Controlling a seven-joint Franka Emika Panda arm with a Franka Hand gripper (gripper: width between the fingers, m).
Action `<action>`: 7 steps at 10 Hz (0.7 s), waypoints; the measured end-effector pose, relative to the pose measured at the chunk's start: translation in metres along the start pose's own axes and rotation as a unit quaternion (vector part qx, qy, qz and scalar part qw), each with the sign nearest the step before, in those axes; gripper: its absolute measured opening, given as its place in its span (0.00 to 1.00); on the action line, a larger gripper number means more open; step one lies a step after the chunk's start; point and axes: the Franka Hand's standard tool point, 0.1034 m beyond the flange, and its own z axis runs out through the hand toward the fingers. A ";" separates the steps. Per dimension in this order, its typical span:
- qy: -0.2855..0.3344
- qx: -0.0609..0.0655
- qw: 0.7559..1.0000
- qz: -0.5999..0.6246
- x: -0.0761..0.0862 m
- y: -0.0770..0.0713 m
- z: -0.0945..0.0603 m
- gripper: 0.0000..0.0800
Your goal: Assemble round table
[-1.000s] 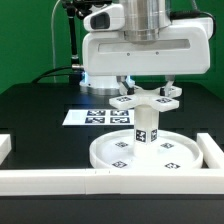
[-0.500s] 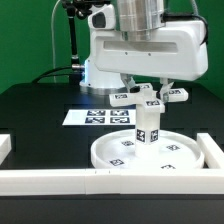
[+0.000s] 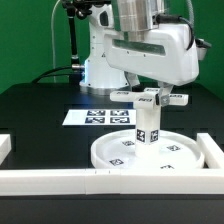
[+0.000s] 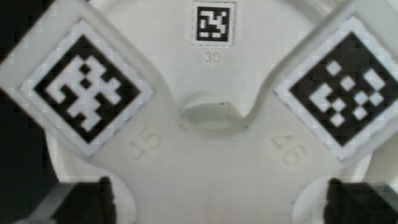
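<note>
On the black surface [image 3: 40,105], just inside the long white border wall [image 3: 50,180], the round table takes shape upside down. The large round disc [image 3: 105,153] lies flat, the short leg [image 3: 146,128] stands upright at its middle, and the cross-shaped base [image 3: 150,98] sits on top of the leg.

The claw [image 4: 214,203] reaches down from directly above. In the wrist view its dark pads [image 4: 80,200] flank the base with white plastic filling the gap, so it appears to be pinching the base.

The step in hand looks like screwing the base onto the leg. That calls for keeping the wrist centred over the base's round hub [image 4: 210,112], keeping the cross level, and pressing only lightly. A skewed push could tip the leg or drag the disc toward the wall. The marker board [image 3: 98,117] lies well behind, clear of the work.
</note>
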 end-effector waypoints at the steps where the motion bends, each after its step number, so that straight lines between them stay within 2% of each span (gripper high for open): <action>1: 0.000 0.000 1.000 -0.003 0.000 0.000 0.000 0.79; 5: -0.011 -0.002 0.999 -0.052 -0.010 -0.003 -0.024 0.81; 7: -0.010 -0.003 0.997 -0.074 -0.009 -0.002 -0.021 0.81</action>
